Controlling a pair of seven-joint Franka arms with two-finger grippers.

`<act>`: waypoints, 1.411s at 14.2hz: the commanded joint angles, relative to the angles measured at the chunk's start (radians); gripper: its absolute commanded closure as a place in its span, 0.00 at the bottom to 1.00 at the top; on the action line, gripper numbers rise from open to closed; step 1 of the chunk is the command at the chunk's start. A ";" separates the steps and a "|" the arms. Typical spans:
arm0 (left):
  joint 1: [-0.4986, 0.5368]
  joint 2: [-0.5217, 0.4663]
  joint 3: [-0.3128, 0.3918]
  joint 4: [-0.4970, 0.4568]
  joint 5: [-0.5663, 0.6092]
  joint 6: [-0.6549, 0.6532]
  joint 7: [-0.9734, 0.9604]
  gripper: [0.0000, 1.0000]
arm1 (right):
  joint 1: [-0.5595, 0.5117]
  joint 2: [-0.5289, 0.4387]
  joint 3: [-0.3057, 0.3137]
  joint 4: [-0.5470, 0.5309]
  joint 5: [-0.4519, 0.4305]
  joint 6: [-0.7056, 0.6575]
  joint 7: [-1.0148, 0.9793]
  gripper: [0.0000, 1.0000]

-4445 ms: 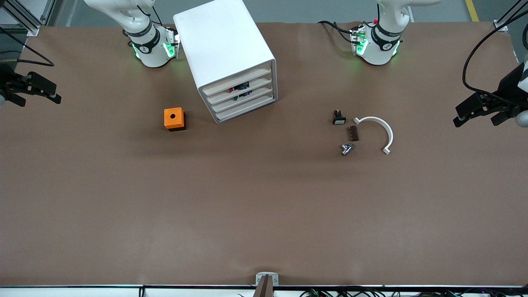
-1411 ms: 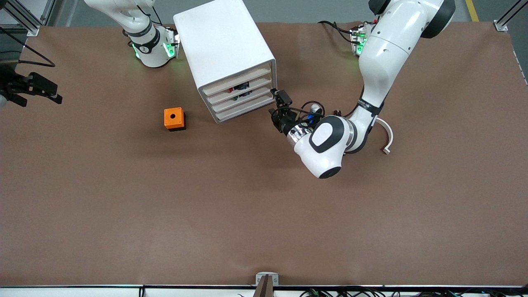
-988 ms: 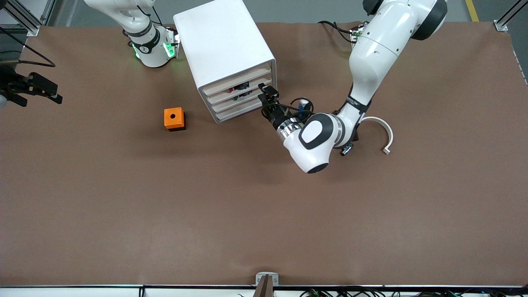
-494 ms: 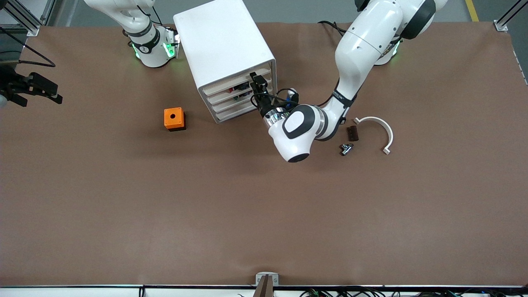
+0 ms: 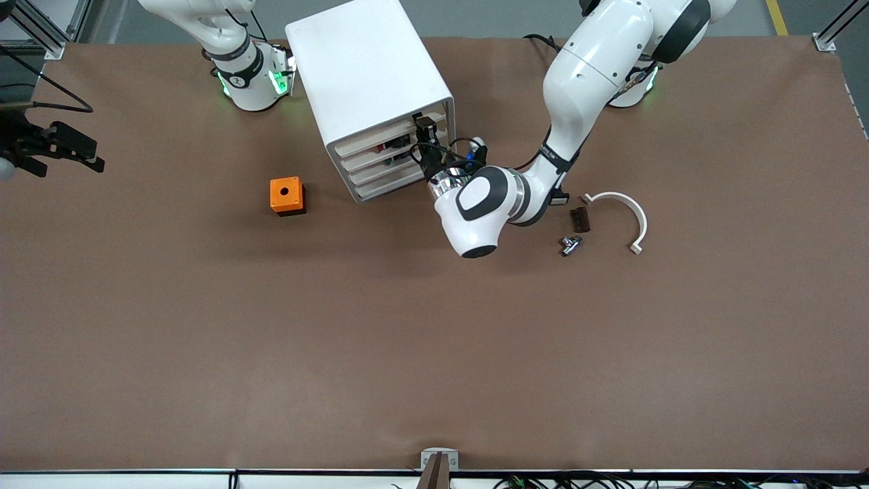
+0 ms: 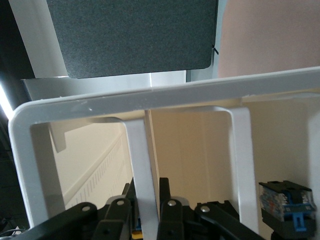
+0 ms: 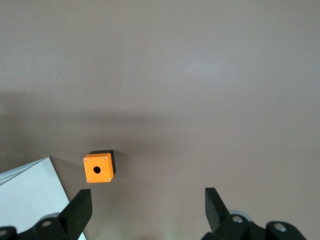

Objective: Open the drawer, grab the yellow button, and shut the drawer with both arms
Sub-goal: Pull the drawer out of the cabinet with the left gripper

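**Left gripper at cabinet front, pinching a drawer rib**

The white rounded plastic box cabinet (image 5: 370, 88) stands near the robots' bases, its front turned toward the front camera and the left arm's end of the table. Four wide, shallow white tray drawers (image 5: 394, 157) are stacked in it, long axis running across the front; all are pushed in. Small dark parts show through the second drawer's front; the button cannot be made out.

The left gripper (image 5: 426, 139) is at the upper drawers' front; in its wrist view the fingers (image 6: 170, 215) are pressed onto a thin upright white rib (image 6: 142, 170).

The right gripper (image 5: 51, 146) waits, spread wide, above the right arm's end of the table. An orange cube with a hole (image 5: 286, 195) sits beside the cabinet.
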 commanded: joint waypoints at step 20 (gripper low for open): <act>0.254 0.014 0.027 0.023 -0.044 0.011 -0.008 0.87 | -0.002 0.200 0.002 0.120 -0.019 0.015 -0.003 0.00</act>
